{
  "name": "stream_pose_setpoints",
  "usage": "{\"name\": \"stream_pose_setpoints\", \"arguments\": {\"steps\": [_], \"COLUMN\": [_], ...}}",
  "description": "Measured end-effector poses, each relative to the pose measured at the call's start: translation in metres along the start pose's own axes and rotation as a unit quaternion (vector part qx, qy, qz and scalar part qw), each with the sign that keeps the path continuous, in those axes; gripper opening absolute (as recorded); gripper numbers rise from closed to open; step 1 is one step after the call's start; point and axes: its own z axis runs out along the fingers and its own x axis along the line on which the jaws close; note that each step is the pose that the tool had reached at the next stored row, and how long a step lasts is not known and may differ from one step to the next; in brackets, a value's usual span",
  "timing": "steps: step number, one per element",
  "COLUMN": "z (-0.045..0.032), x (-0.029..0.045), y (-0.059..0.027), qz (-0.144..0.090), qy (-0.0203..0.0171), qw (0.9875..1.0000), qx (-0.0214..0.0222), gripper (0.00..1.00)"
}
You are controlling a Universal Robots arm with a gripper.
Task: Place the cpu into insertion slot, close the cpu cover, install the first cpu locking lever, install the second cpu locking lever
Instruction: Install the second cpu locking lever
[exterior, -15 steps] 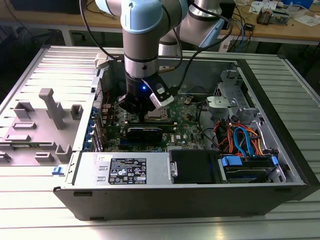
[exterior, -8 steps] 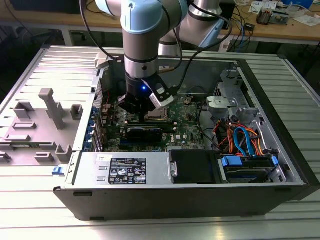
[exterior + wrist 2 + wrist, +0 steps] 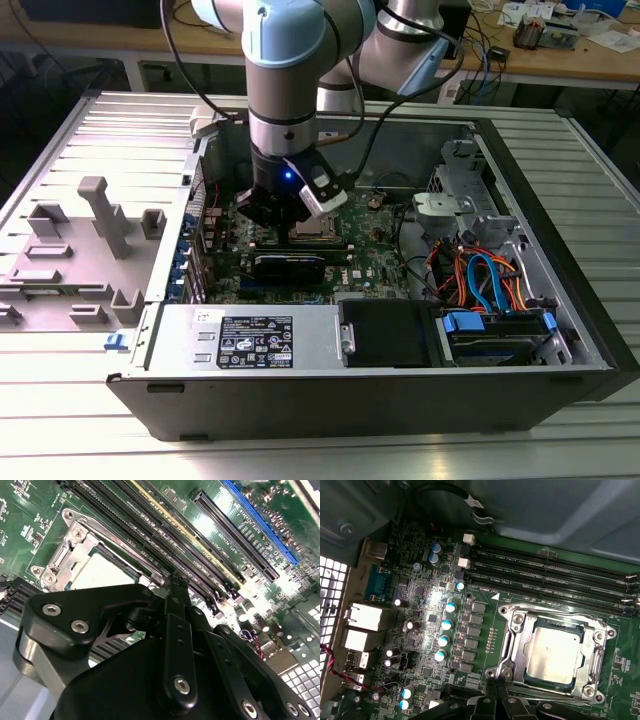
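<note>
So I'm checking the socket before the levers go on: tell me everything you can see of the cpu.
The cpu is a small flat square chip with a pale, silvery-tan metal top that reflects the light. It lies flat in the socket on the green motherboard, and the cpu cover, a thin silvery frame, lies closed around its edges. In the second wrist view the cpu is partly hidden behind the black claw, which hovers beside the socket.

surface: ribbed metal table [image 3: 420, 455] | on it: open computer case [image 3: 400, 400] (lying sideways)
</note>
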Motion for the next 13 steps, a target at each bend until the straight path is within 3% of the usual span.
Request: {"name": "stream_pose_setpoints", "arguments": {"steps": [13], "z": [0.0015], "x": [-0.0006], "y": [0.0057], "qz": [-0.009], "qy": [0.0000], "qw": [1.0000], "qx": [-0.0007], "gripper": [0.12]}}
